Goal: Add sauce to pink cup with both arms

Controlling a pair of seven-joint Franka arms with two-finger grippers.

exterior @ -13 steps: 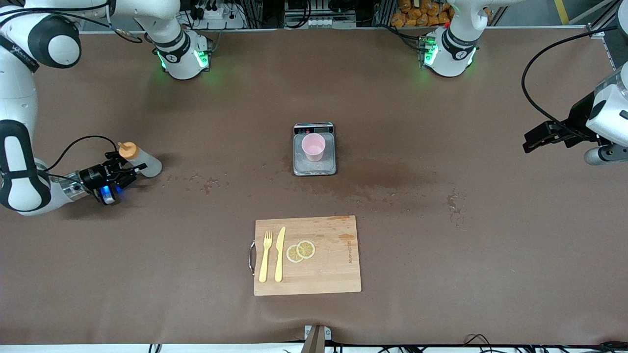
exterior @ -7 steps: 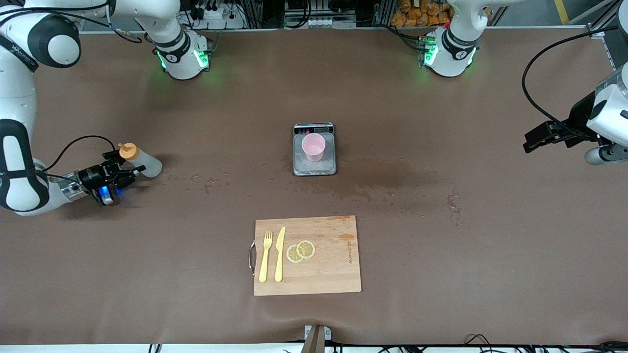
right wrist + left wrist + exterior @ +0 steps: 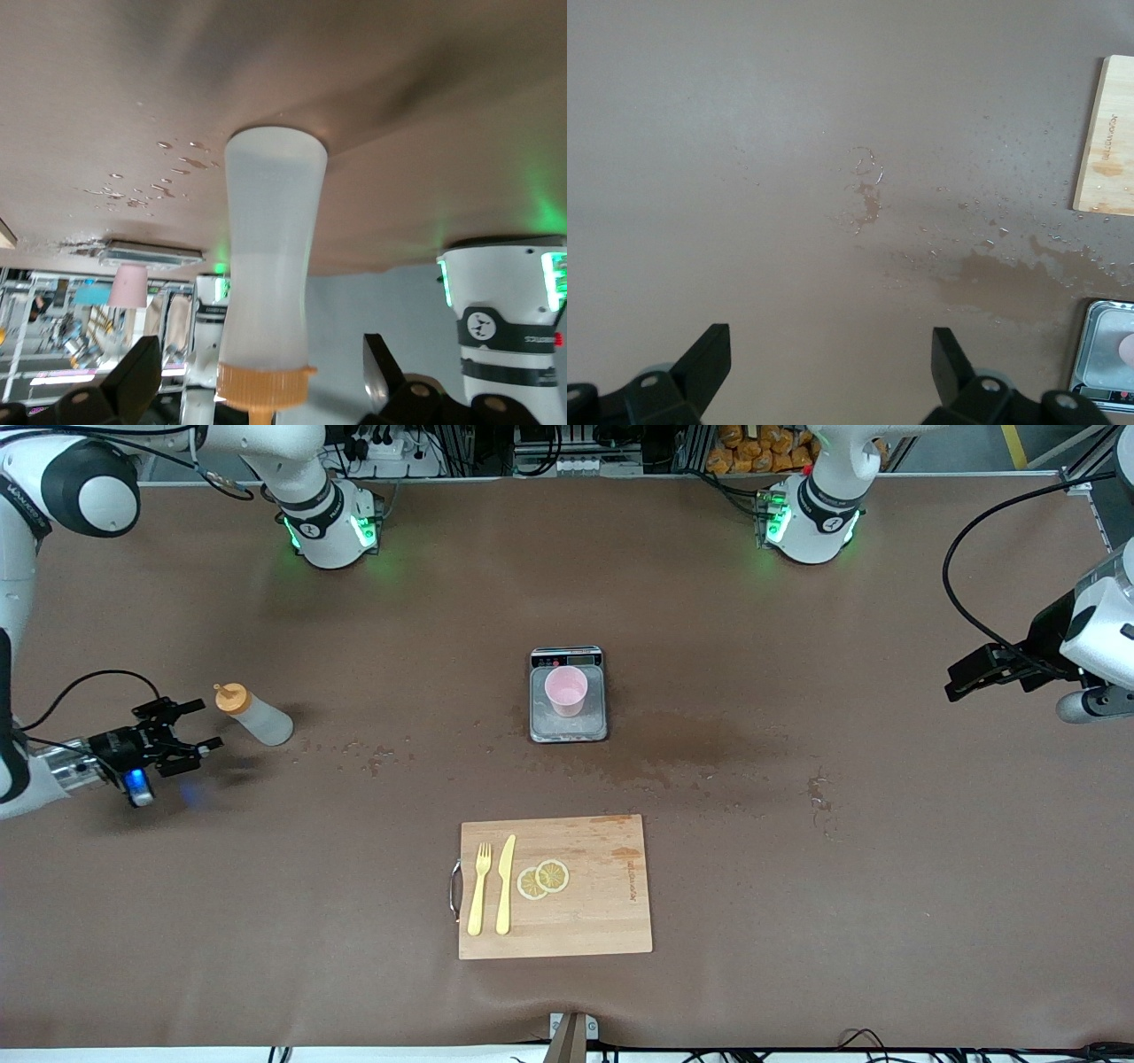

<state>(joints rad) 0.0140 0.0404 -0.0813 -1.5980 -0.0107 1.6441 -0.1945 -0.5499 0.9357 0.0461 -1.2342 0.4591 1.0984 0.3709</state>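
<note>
The sauce (image 3: 253,713) stands upright on the table toward the right arm's end, free of any grip; in the right wrist view its orange nozzle tip is cut off at the picture's edge. The pink cup (image 3: 566,690) sits on the grey scale (image 3: 568,729) at mid-table, well apart from the bottle; whether anything is in the cup cannot be made out. The right gripper (image 3: 183,727) hangs low just beside the sauce, on the side toward the table's end, its fingers (image 3: 135,376) spread wide and released, touching nothing. The left gripper (image 3: 957,682) waits in the air at the left arm's end of the table, its fingers (image 3: 709,359) fully apart and empty, over bare table marked with wet stains (image 3: 992,279). Nearer the front camera lies a wooden cutting board (image 3: 602,912) bearing a yellow fork (image 3: 479,890), a yellow knife (image 3: 505,884) and two lemon slices (image 3: 543,879).
</note>
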